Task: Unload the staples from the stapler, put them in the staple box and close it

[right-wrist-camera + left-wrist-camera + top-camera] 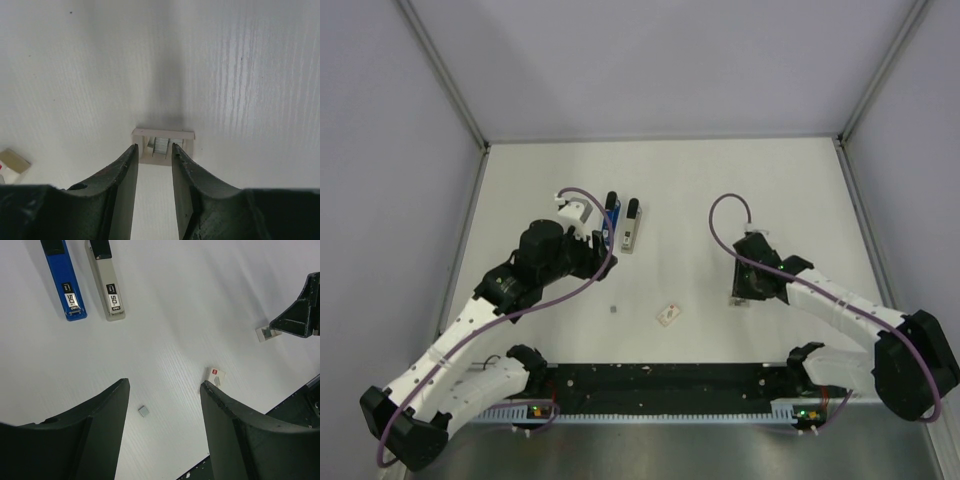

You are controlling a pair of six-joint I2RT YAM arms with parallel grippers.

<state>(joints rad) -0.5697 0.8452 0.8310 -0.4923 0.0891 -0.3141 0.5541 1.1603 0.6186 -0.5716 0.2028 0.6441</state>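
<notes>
rail: a black base rail [660, 380] runs along the near edge of the table [770, 180], between the two arm bases.
loose bits: a small grey square [143, 411] lies flat on the table, seen between the left fingers from the left wrist. to its right is a small white piece with a red mark [216, 376]. the two are apart and nothing touches them.
right gripper: the right gripper [154, 147] is low over the table on the right side, its jaws drawn narrow with only a slim gap.
right grip: the fingertips [131, 155] sit at the near edge of a cream box. they pinch nothing.
cream box: the small open cream box [162, 134] lies on the table just past the right fingertips. a silvery strip of staples [160, 145] shows inside it.
left gripper: the left gripper [165, 385] hangs above the table left of centre with its jaws spread wide, holding nothing.
staplers: the blue stapler [65, 280] and the grey stapler [106, 280] lie side by side on the table beyond the left gripper. they are near each other but not touching, with their black ends pointing away. both are clear of the fingers.
side: in the top view the staplers are on the left arm's half, well apart from the right gripper.
</notes>
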